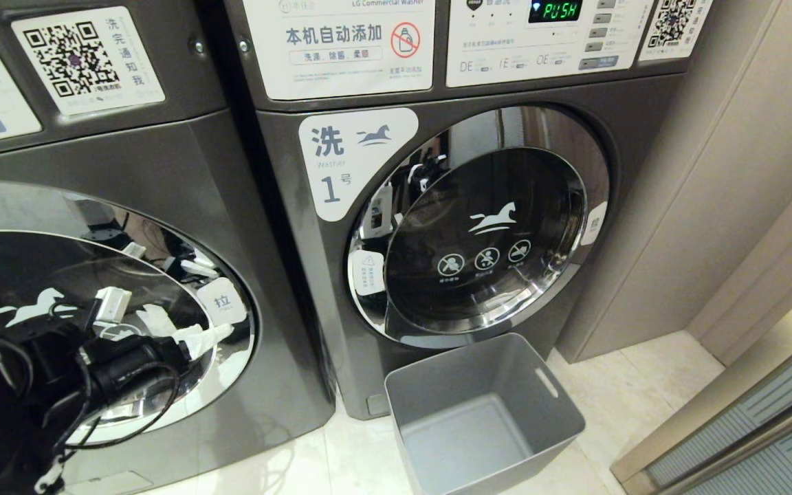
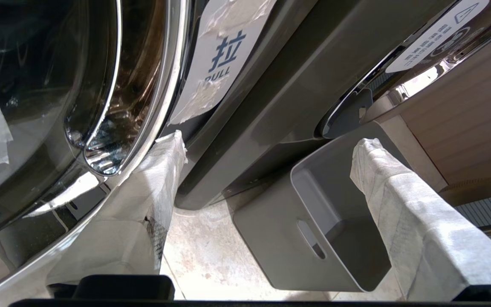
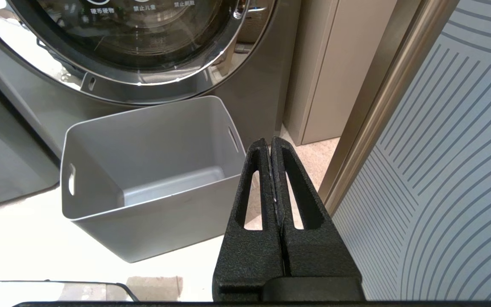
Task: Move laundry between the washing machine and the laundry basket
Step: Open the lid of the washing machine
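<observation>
Left gripper (image 2: 267, 157) wide open, empty, beside left washer door (image 1: 59, 275); right gripper (image 3: 271, 147) shut, empty; basket (image 1: 423, 392) bottom cut off.

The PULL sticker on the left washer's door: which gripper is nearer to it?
Left. The left gripper is open right beside the PULL sticker; the right gripper is shut, over by the grey basket.

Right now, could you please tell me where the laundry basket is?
In the head view, the grey laundry basket stands empty on the floor, directly below the door of washer number 1.
</observation>
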